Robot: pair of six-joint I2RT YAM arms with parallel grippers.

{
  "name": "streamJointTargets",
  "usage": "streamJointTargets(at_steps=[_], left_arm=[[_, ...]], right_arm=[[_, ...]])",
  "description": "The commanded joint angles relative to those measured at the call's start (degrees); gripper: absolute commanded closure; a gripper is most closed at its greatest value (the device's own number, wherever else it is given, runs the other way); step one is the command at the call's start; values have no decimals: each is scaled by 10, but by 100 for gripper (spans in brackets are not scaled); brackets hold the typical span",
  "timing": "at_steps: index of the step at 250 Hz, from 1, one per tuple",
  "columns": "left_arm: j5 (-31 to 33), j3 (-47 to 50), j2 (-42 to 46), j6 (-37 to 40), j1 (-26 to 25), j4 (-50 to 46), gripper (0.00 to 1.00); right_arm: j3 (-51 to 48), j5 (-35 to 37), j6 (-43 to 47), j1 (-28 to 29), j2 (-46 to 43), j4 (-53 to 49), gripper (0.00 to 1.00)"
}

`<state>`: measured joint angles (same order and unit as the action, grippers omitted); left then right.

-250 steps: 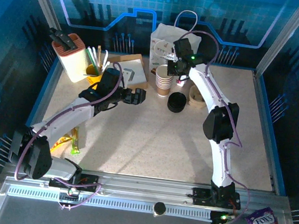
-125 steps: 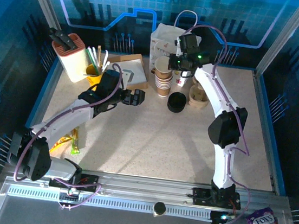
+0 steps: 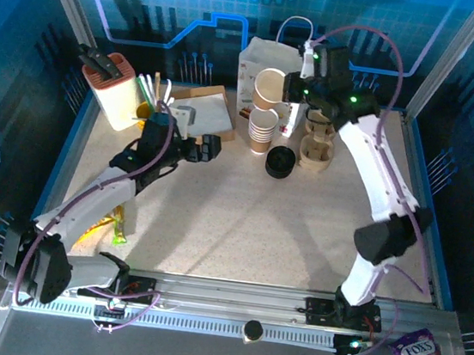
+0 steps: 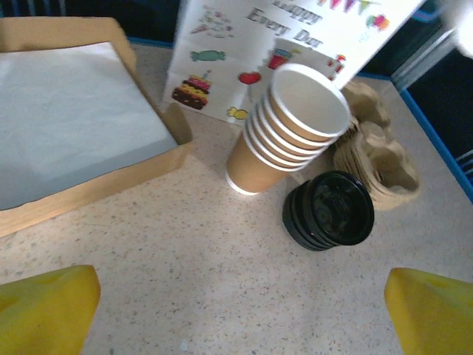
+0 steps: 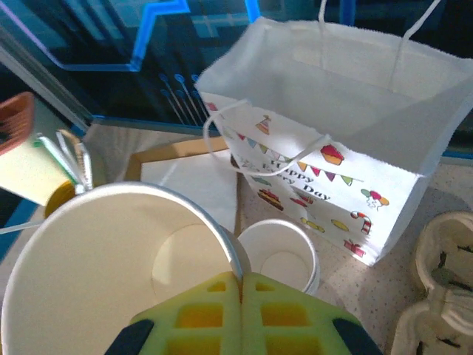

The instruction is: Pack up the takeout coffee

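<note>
The right fingers (image 5: 222,318) pinch one paper cup (image 3: 269,88) by its rim above the cup stack (image 3: 261,133). The left fingers (image 3: 208,150) stand spread wide at the stack's eight o'clock.

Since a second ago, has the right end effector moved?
Yes. The right end effector rose away from the stack, carrying one cup, toward the paper bag.

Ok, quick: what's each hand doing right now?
Left hand: open, holding nothing.
Right hand: closed on a paper cup, pinching its rim.

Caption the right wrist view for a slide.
Right gripper pinches one paper cup by its rim, above the cup stack, beside the open printed bag.
</note>
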<state>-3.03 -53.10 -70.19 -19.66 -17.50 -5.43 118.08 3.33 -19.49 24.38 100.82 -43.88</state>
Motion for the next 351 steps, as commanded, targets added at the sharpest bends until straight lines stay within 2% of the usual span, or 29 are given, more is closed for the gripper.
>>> streamJointTargets(at_steps=[1,15,67,114,159,209,278,351], left_arm=[[-59,15,37,-75,56,0,1],[-75,8,47,-84,74,-36,2],[-84,-45,47,-65,75,-175,3],[-85,-107,31,-24,76,-280,2],[-76,-189,-8,21,80,-347,2],[-68,-166,2,23,81,-303,2],[-65,-124,18,45,81,-274,3],[-77,-106,25,58,81,-250,3]], right_arm=[[-99,-27,12,24,-46,15,100],[-152,-36,13,33,-73,23,100],[-316,-51,6,95,-130,77,100],[-406,-36,-8,165,-114,150,100],[-428,-18,-12,215,-60,208,100],[-406,-2,-4,234,3,222,99],[-408,16,6,236,37,220,98],[-418,11,11,237,20,217,84]])
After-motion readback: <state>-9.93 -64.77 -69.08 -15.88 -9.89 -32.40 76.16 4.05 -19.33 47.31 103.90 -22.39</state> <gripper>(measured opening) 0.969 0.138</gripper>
